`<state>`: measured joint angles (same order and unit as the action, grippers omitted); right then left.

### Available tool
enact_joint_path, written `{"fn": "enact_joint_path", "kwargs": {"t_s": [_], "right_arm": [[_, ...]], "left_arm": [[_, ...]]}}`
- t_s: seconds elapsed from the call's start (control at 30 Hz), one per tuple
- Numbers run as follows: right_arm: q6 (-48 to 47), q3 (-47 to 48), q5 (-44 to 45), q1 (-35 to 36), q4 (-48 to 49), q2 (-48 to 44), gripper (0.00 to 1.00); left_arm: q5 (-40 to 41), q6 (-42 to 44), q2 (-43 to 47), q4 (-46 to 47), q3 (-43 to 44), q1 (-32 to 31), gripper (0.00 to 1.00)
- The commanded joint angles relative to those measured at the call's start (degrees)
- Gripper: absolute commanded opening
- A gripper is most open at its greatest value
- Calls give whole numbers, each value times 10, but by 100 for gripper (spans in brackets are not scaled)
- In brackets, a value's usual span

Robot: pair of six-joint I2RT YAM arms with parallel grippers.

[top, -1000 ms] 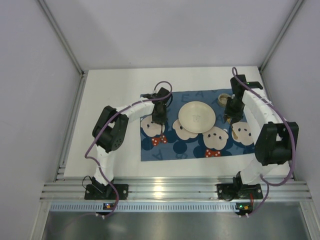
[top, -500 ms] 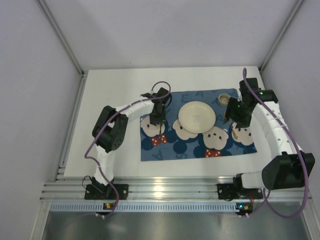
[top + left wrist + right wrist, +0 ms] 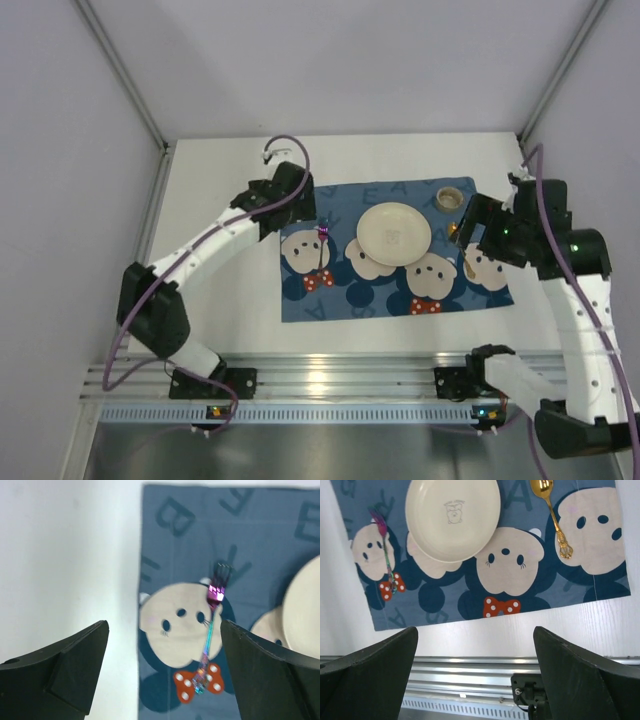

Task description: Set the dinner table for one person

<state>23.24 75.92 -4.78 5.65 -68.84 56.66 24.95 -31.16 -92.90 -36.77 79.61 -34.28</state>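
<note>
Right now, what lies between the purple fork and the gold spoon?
A round cream plate, resting on the blue mat. The right wrist view shows fork, plate and spoon in a row.

Top view high above the bench [image 3: 210,165], both wrist views angled down, sharing the mat [image 3: 175,540] and fork [image 3: 209,635]

the left arm [image 3: 200,250] reaches from its base up and inward, elbow low and out to the left. the left gripper [image 3: 290,200] hangs with jaws spread wide, holding nothing. the right arm [image 3: 585,300] stands tall at the right side, wrist bent inward. the right gripper [image 3: 478,228] is likewise wide apart and empty.
</note>
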Motion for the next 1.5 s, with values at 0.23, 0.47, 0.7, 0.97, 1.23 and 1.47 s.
{"fn": "enact_joint_path", "kwargs": {"t_s": [0.23,0.47,0.7,0.97,1.23,1.47], "right_arm": [[-1,-8,-62,18,58,-153,100],[-5,-36,-77,19,70,-202,100],[-12,-41,-74,20,76,-225,100],[-12,-53,-79,19,83,-227,100],[-9,-64,-100,19,99,-231,100],[0,-82,-107,19,104,-229,100]], "left_arm": [[178,217,263,500,-400,6,98],[174,277,296,598,-546,62,98],[104,230,318,638,-614,156,98],[60,252,279,709,-654,190,98],[6,268,226,773,-649,214,98],[-74,264,170,815,-623,236,98]]}}
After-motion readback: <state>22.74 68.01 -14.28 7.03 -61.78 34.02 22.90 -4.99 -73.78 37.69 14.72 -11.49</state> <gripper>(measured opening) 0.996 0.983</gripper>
